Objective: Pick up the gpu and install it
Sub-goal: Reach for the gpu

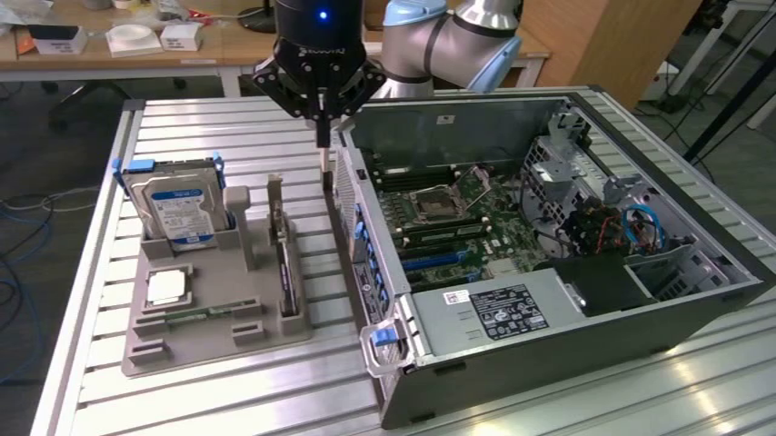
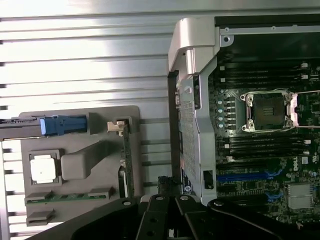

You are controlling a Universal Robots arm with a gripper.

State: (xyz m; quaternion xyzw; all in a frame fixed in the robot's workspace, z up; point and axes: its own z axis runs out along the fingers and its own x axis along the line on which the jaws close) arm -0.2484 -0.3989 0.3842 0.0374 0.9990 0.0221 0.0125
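The gpu [image 1: 286, 265] is a thin dark green card standing on its edge in a slot of the grey holder tray [image 1: 194, 350], on the exterior view's left. In the wrist view the gpu [image 2: 126, 162] runs along the tray's edge, its silver bracket [image 2: 119, 126] at one end. My gripper [image 1: 323, 138] hangs above the gap between the tray and the open computer case [image 1: 570, 318], alongside the card. Its fingers are shut with nothing between them. The gripper's dark body [image 2: 167, 215] shows in the wrist view.
A silver hard drive [image 1: 180, 211] with a blue label stands at the tray's back. A processor chip [image 1: 167, 289] and a memory stick [image 1: 200, 315] lie in the tray. The motherboard [image 1: 461, 218] lies exposed in the case. The slatted metal table [image 1: 182, 136] stretches behind.
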